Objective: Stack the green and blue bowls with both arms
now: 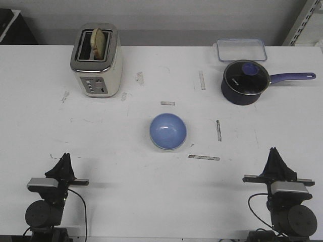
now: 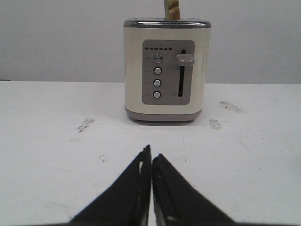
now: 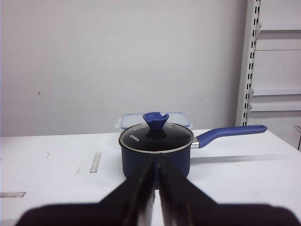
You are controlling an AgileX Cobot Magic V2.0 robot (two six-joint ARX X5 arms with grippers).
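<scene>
The light blue bowl (image 1: 168, 130) sits upright in the middle of the table. A thin pale green edge (image 1: 162, 147) shows under its near rim, so it appears to rest inside the green bowl, which is otherwise hidden. My left gripper (image 1: 64, 157) is shut and empty at the near left, far from the bowl. In the left wrist view the left gripper (image 2: 151, 156) has its jaws together. My right gripper (image 1: 274, 151) is shut and empty at the near right. In the right wrist view the right gripper (image 3: 156, 162) also has its jaws together. Neither wrist view shows a bowl.
A cream toaster (image 1: 97, 61) with toast stands at the back left and shows in the left wrist view (image 2: 167, 70). A dark navy saucepan (image 1: 245, 82) with a lid and long handle sits at the back right, also in the right wrist view (image 3: 156, 150). A clear container (image 1: 241, 50) lies behind it.
</scene>
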